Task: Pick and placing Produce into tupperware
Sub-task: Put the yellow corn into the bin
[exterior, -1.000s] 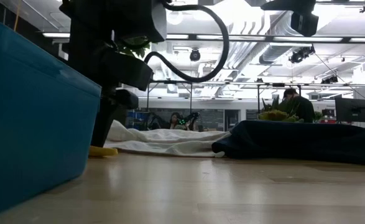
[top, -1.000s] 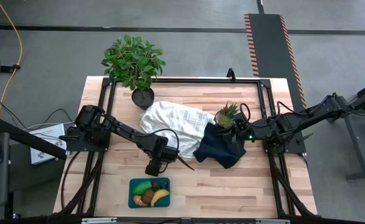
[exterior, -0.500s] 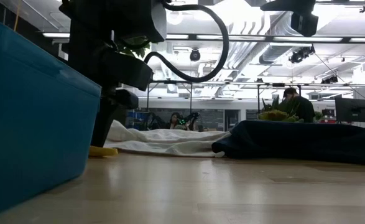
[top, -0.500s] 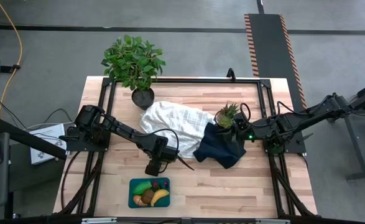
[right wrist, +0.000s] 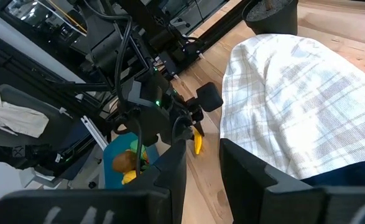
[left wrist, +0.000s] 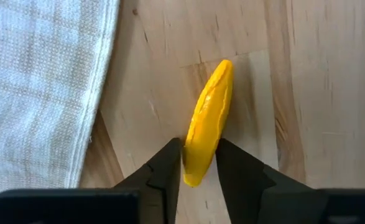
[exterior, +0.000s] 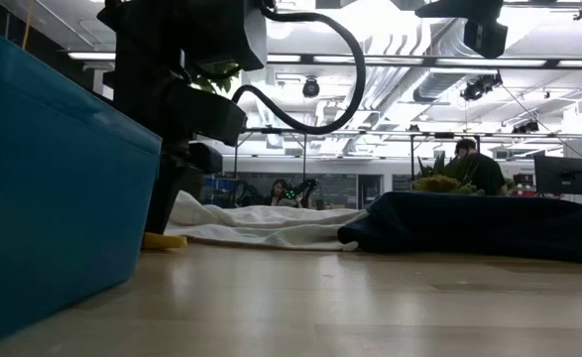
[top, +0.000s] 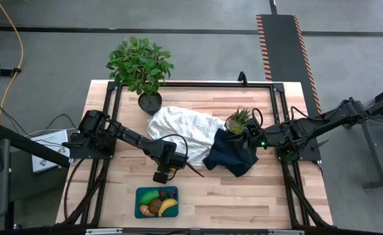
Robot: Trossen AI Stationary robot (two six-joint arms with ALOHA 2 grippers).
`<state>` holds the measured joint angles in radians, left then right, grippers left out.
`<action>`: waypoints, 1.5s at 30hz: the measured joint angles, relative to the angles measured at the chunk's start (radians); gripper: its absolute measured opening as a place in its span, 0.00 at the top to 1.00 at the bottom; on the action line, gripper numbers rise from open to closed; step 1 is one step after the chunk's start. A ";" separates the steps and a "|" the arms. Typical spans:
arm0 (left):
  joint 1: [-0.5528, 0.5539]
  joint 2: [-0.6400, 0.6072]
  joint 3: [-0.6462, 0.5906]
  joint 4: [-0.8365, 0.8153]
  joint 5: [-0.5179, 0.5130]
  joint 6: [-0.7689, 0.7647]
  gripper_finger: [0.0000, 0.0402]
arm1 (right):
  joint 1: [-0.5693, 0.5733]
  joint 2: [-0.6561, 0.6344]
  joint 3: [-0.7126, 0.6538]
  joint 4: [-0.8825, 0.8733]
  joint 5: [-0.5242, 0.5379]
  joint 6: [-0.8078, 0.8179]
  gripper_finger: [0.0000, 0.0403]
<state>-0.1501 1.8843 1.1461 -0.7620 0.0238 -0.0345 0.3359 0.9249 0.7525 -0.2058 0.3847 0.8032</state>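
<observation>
Left gripper (left wrist: 199, 163) clenched on yellow banana piece's (left wrist: 208, 121) near end; long axis points ahead; tupperware (top: 139, 202) lies nearby.

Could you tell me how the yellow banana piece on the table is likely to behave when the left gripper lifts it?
The banana piece looks rigid and probably light. The left gripper pinches only its narrow end, so it may pivot. Its glossy curved skin could slip.

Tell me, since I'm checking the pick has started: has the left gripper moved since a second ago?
Barely: against the tupperware in the high view, the left gripper holds its place, but its fingers have closed on the yellow banana piece.
</observation>
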 joint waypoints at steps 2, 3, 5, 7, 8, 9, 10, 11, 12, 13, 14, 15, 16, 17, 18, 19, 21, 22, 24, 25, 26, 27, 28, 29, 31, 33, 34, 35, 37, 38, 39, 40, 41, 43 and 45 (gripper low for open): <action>0.000 0.000 0.000 0.000 0.000 0.000 0.79 | 0.000 0.000 0.000 0.000 0.000 0.000 0.78; 0.000 0.000 0.000 -0.001 0.001 0.000 0.80 | 0.000 0.000 0.000 0.000 0.000 0.000 0.78; 0.000 0.000 0.000 -0.004 0.002 0.000 0.82 | 0.000 0.000 0.000 0.000 0.000 0.000 0.78; 0.000 0.000 0.001 -0.010 0.003 0.000 0.83 | 0.000 0.000 0.000 0.000 0.000 0.000 0.78; 0.000 0.001 0.005 -0.019 0.006 -0.001 0.84 | 0.000 0.000 0.000 0.000 0.000 0.000 0.78; 0.000 0.002 0.010 -0.035 0.012 0.000 0.84 | 0.000 0.000 0.000 0.000 0.000 0.000 0.78; -0.001 0.004 0.018 -0.054 0.019 -0.002 0.85 | 0.000 0.000 0.000 0.000 0.000 0.000 0.78; -0.002 0.005 0.027 -0.066 0.022 -0.002 0.86 | 0.000 0.000 0.000 0.000 0.000 0.000 0.78; -0.003 0.005 0.038 -0.065 0.022 0.000 0.86 | 0.000 0.000 0.000 -0.001 0.000 0.000 0.78; -0.003 0.004 0.048 -0.064 0.022 0.000 0.87 | 0.000 0.000 0.000 -0.001 0.000 0.000 0.78; -0.003 0.003 0.058 -0.068 0.021 0.001 0.87 | 0.000 0.000 0.000 0.000 0.000 0.000 0.78; -0.002 0.003 0.067 -0.078 0.020 0.000 0.88 | 0.000 0.000 0.000 -0.001 0.000 0.000 0.78; -0.002 0.003 0.077 -0.088 0.017 0.000 0.88 | 0.000 0.000 0.000 -0.001 0.000 0.000 0.78; -0.001 0.003 0.090 -0.095 0.017 0.001 0.89 | 0.000 0.000 0.000 -0.001 0.000 0.000 0.78; -0.001 0.003 0.104 -0.101 0.014 0.001 0.89 | 0.000 0.000 0.000 -0.001 -0.001 0.000 0.78; -0.001 0.003 0.117 -0.111 0.013 0.001 0.89 | 0.000 0.000 0.000 -0.001 -0.001 0.000 0.78; -0.001 0.003 0.145 -0.138 0.009 0.005 0.89 | 0.000 0.000 0.000 -0.001 -0.001 -0.002 0.78; -0.001 0.003 0.162 -0.151 0.000 0.010 0.89 | 0.000 0.000 0.000 -0.001 -0.001 -0.011 0.78; -0.002 0.003 0.197 -0.179 -0.025 0.025 0.89 | 0.000 0.000 0.001 -0.001 -0.001 -0.018 0.78; -0.002 0.003 0.215 -0.197 -0.036 0.031 0.89 | 0.000 0.000 0.001 -0.001 -0.002 -0.020 0.78; -0.001 0.003 0.230 -0.210 -0.043 0.033 0.89 | 0.000 0.000 0.001 -0.001 -0.002 -0.024 0.78; -0.001 0.003 0.245 -0.220 -0.047 0.034 0.89 | 0.000 0.000 0.001 0.000 -0.002 -0.026 0.78; -0.001 0.003 0.261 -0.230 -0.048 0.034 0.89 | 0.000 0.000 0.001 0.000 -0.002 -0.026 0.78; -0.001 0.003 0.276 -0.245 -0.049 0.034 0.88 | 0.000 0.000 0.001 0.000 -0.002 -0.028 0.78; -0.001 0.003 0.308 -0.273 -0.050 0.033 0.88 | 0.000 0.000 0.001 0.000 -0.002 -0.040 0.78; -0.001 0.002 0.338 -0.293 -0.051 0.029 0.88 | 0.000 0.000 0.001 0.000 -0.002 -0.045 0.78; -0.001 0.002 0.352 -0.304 -0.050 0.025 0.88 | 0.000 0.000 0.001 0.000 -0.002 -0.045 0.78; -0.001 0.002 0.366 -0.313 -0.051 0.017 0.88 | 0.000 0.000 0.001 0.000 -0.004 -0.045 0.78; -0.001 0.002 0.397 -0.336 -0.051 0.003 0.88 | 0.000 0.000 0.001 0.000 -0.018 -0.045 0.78; -0.001 0.002 0.413 -0.351 -0.051 0.001 0.88 | 0.001 0.000 0.001 0.000 -0.019 -0.049 0.78; -0.001 0.002 0.430 -0.368 -0.051 0.000 0.88 | 0.001 0.000 0.001 0.000 -0.021 -0.052 0.78; -0.001 0.002 0.444 -0.379 -0.051 0.000 0.88 | 0.001 0.000 0.001 0.000 -0.022 -0.052 0.78; -0.001 0.002 0.458 -0.389 -0.051 -0.005 0.88 | 0.001 0.000 0.001 0.000 -0.026 -0.053 0.78; -0.001 0.002 0.489 -0.416 -0.051 -0.024 0.88 | 0.001 0.000 0.001 0.000 -0.034 -0.060 0.78; -0.001 0.002 0.521 -0.445 -0.048 -0.041 0.88 | 0.001 0.000 0.001 0.001 -0.046 -0.064 0.78</action>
<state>-0.1509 1.8858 1.6675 -1.2065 -0.0241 -0.0760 0.3367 0.9245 0.7532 -0.2050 0.3392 0.7392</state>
